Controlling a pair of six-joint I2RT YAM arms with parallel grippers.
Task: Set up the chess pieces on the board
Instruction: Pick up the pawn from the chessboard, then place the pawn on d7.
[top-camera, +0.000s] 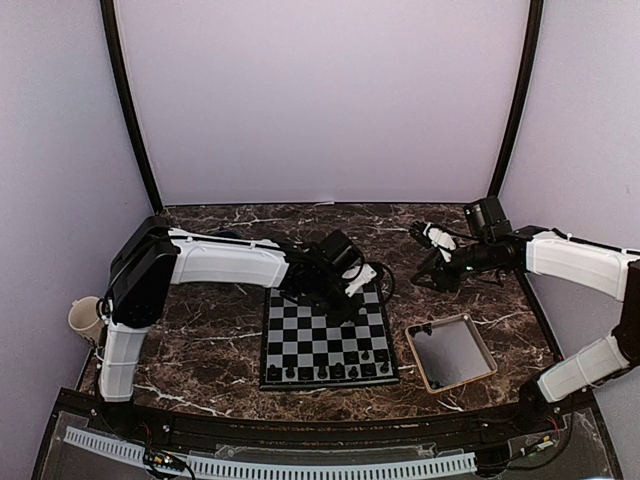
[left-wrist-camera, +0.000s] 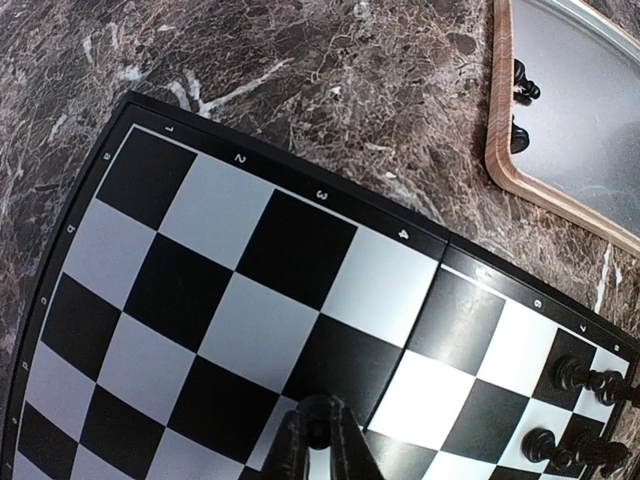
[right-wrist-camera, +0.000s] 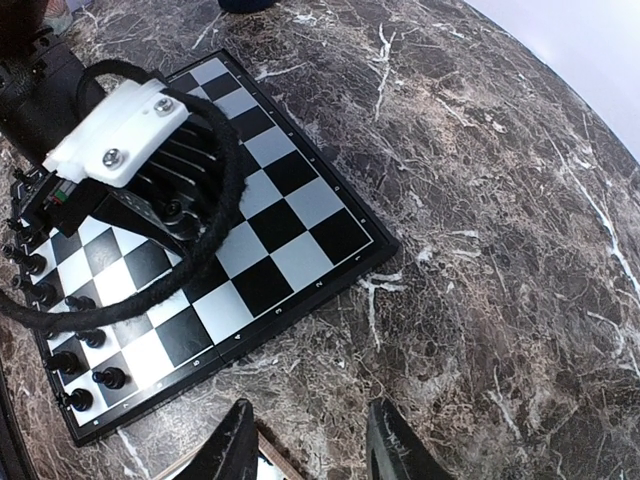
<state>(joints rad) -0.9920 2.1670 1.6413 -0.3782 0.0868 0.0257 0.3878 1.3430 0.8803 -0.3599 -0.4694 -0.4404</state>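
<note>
The board (top-camera: 320, 335) of black and pale grey squares lies at the table's middle, also seen in the left wrist view (left-wrist-camera: 250, 290) and the right wrist view (right-wrist-camera: 280, 220). Dark chess pieces (top-camera: 340, 370) line its near rows (left-wrist-camera: 585, 380) (right-wrist-camera: 95, 340). My left gripper (top-camera: 345, 300) hovers low over the board's far right part. Its jaws (left-wrist-camera: 318, 430) are shut on a small round-headed chess piece above a black square. At least three more pieces (left-wrist-camera: 522, 85) are in the tan-rimmed tray (left-wrist-camera: 497, 120). My right gripper (right-wrist-camera: 310, 440) hangs open and empty over marble, right of the board.
The tan-rimmed tray (top-camera: 437, 322) sits right of the board on the dark marble table. A pale cup (top-camera: 85, 318) stands at the far left beside the left arm's base. Purple walls close the back and sides.
</note>
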